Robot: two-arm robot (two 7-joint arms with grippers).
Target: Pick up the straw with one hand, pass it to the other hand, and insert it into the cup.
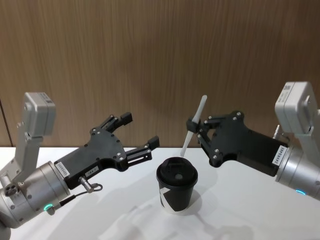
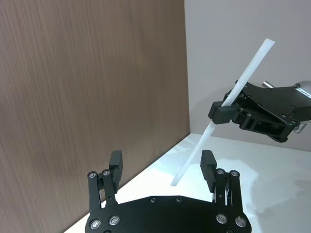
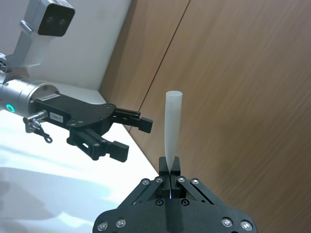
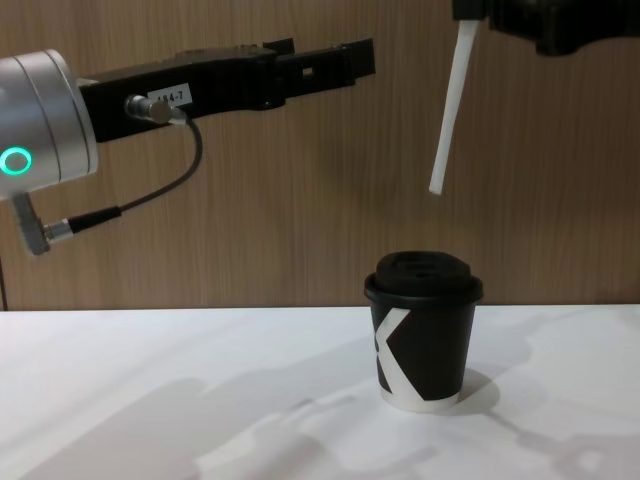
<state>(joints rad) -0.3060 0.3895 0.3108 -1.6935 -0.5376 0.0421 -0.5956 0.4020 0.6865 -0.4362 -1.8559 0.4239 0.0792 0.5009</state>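
Right hand (image 1: pixel 194 128) grips straw (image 1: pixel 193 125) above lidded cup (image 1: pixel 176 185); contents unseen.

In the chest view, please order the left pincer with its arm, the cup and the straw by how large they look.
1. Left pincer with its arm: largest, though being near the camera may enlarge it.
2. Cup: smaller, but bulkier than the straw.
3. Straw, hanging from the right pincer: about as long as the cup is tall, far thinner.
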